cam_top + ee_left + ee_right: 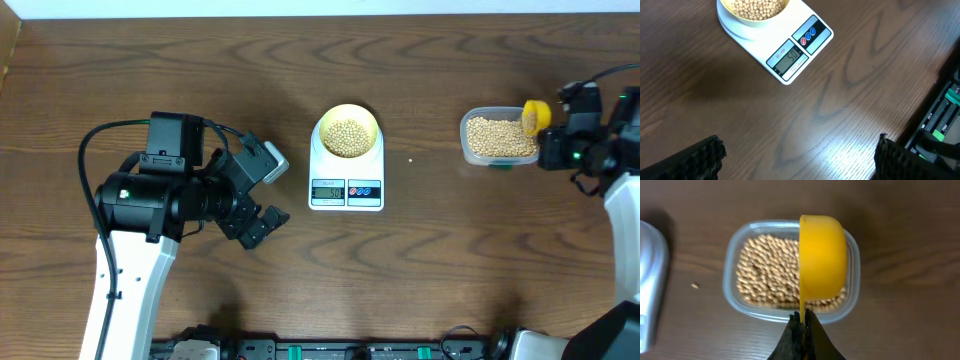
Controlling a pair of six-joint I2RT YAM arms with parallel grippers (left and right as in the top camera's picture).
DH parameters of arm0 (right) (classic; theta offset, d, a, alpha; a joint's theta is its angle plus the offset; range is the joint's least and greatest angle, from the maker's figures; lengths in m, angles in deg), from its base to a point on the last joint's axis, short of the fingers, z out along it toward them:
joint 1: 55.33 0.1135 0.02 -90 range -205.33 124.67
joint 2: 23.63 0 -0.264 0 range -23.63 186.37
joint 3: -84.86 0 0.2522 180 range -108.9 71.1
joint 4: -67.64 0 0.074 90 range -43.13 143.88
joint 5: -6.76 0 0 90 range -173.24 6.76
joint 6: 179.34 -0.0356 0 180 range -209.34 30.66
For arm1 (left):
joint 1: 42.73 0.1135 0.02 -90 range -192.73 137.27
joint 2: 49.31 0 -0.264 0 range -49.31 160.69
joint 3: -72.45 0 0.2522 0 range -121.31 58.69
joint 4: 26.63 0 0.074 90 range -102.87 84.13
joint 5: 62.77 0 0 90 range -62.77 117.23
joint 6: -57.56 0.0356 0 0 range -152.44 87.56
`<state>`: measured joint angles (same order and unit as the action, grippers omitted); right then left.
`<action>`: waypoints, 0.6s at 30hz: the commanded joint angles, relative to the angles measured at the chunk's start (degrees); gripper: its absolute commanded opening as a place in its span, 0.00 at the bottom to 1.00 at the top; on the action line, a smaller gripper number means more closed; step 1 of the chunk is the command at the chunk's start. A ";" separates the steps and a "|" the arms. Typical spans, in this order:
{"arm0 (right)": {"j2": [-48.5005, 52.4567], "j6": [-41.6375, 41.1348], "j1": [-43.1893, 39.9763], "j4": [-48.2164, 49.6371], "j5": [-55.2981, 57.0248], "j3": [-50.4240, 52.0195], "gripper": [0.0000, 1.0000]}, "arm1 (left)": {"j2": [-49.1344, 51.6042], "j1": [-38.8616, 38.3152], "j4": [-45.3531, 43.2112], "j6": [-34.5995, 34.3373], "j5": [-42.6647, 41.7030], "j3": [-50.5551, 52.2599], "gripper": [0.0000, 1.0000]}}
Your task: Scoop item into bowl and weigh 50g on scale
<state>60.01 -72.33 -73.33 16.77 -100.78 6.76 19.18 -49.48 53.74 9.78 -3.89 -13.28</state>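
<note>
The pale-yellow bowl [347, 132] holds tan beans [347, 137] and stands on the white scale [346, 185], whose display [788, 58] reads 50. My left gripper [262, 195] is open and empty, left of the scale; its fingertips [705, 155] frame bare wood. My right gripper [804, 319] is shut on the handle of a bright yellow scoop [822, 256], turned on its side over the clear tub [734, 262] of beans [767, 270] at the right. The same scoop [536, 116] shows over the tub [466, 135] from above.
One stray bean [695, 285] lies on the wood between tub and scale. Black equipment and cables [940, 120] run along the table's near edge. The scale's corner [650, 280] shows at the left of the right wrist view.
</note>
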 commanded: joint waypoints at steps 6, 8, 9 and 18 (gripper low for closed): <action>0.11 1.09 11.67 0.17 28.72 -0.09 0.01 | 0.09 0.31 0.13 -0.07 0.33 -0.09 0.98; 0.11 1.09 13.44 0.22 32.72 -0.09 0.01 | 0.09 0.31 0.13 -0.07 0.33 -0.09 0.98; 0.09 1.05 14.43 0.24 35.08 -0.09 0.01 | 0.09 0.31 0.13 -0.07 0.35 -0.09 0.98; -7.61 -12.57 15.98 -2.43 22.05 -0.85 0.01 | 0.09 0.31 0.13 -0.07 0.35 -0.09 0.98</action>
<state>58.57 -76.13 -57.70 15.44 -68.19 6.76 19.18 -49.48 53.76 9.78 -3.89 -13.28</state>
